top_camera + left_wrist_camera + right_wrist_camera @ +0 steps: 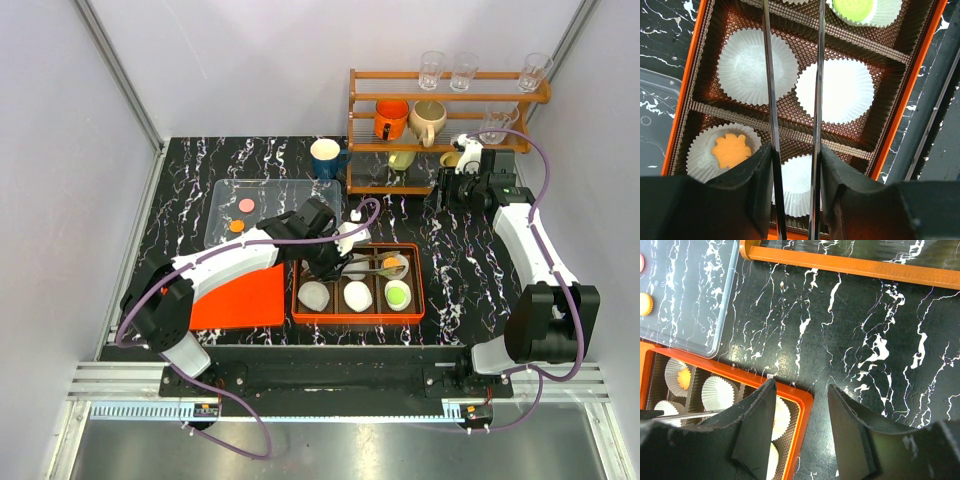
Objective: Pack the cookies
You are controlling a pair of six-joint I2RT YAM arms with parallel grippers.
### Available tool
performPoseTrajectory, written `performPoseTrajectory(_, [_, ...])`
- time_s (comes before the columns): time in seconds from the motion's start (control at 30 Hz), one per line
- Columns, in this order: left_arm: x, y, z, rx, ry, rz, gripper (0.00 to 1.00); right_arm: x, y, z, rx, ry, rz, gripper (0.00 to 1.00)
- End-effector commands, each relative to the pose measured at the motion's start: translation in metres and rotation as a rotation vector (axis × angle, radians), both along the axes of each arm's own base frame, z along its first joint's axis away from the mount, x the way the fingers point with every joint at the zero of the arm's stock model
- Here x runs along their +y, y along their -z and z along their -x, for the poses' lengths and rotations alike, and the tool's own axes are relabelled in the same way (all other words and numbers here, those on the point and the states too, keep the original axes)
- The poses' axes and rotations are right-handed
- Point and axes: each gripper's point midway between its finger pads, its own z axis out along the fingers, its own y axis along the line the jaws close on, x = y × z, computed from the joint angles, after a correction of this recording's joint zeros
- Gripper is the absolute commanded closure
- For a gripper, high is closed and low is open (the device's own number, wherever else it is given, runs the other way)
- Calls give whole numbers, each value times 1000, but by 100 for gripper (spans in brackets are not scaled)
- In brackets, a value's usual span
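Observation:
My left gripper is part open around metal tongs, whose two blades run apart between its fingers over the orange box. The tong tips leave the top of the left wrist view. In white liners in the box lie an orange cookie and a green cookie. A pink cookie and an orange cookie lie on the clear tray. My right gripper stands open above the table, beside the box's corner.
An orange lid lies left of the box. A wooden rack with mugs and glasses stands at the back right, close to my right arm. A blue mug stands behind the tray. White walls close in both sides.

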Motion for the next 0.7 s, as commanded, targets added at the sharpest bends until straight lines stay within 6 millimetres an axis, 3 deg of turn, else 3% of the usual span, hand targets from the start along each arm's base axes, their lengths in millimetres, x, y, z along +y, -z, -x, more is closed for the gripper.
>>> performPoseTrajectory(0.0, [-20,-25,-17,-83,14,72,60,-1,-16,-5,-65,-9,4,46])
performPoseTrajectory(0.43, [-18,-26,-17,-91,9,75,51,-2,-14,-4,-59,-8,1,46])
performPoseTrajectory(0.67, [-15,-39,-15,-123,-3,114,55,-2,-13,-4,-56,-7,2,46])
